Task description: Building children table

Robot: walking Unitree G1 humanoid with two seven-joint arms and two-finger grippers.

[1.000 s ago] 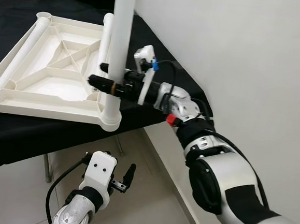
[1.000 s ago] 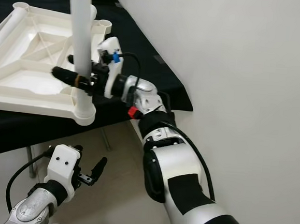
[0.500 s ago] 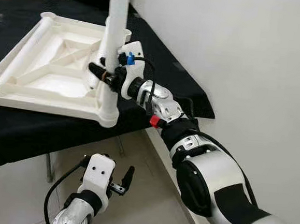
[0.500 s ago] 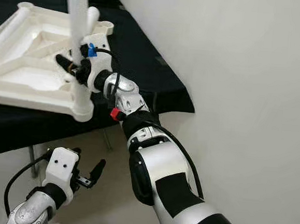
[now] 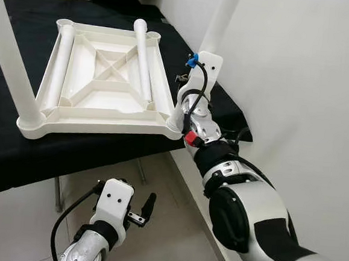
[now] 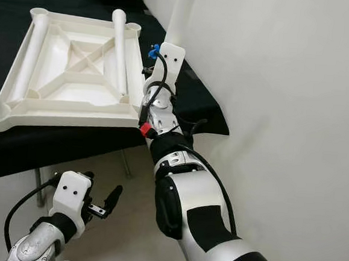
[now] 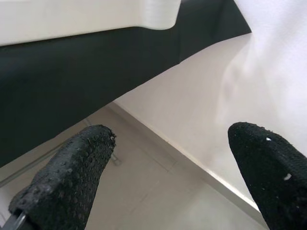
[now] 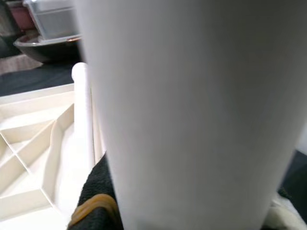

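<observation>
- Black cloth covers the desk (image 5: 15, 160), which stands against a white wall; pale floor lies below its front edge.
- On the desk I see the white tabletop (image 5: 102, 88) lying upside down, ribbed underside up, its front-right corner at the desk's front-right edge.
- 2 loose legs lie flat in it: a left leg (image 5: 59, 64) and a right leg (image 5: 142, 64), long axes running front to back.
- 1 standing leg (image 5: 10, 63) rises from the tabletop's front-left corner socket.
- My right gripper (image 5: 186, 98) is at the front-right corner socket, closed around the corner leg (image 5: 222, 19); the right wrist view shows a black finger (image 8: 98, 191) pressed against the white tube.
- That leg's long axis runs up from the socket, leaning toward the wall, so I judge seating calls for a twist about the axis.
- My left gripper (image 5: 141, 209) hangs idle in front of the desk edge, fingers spread apart around nothing; the right arm is plainly nearer the work.
- No brand, label or writing is legible.
</observation>
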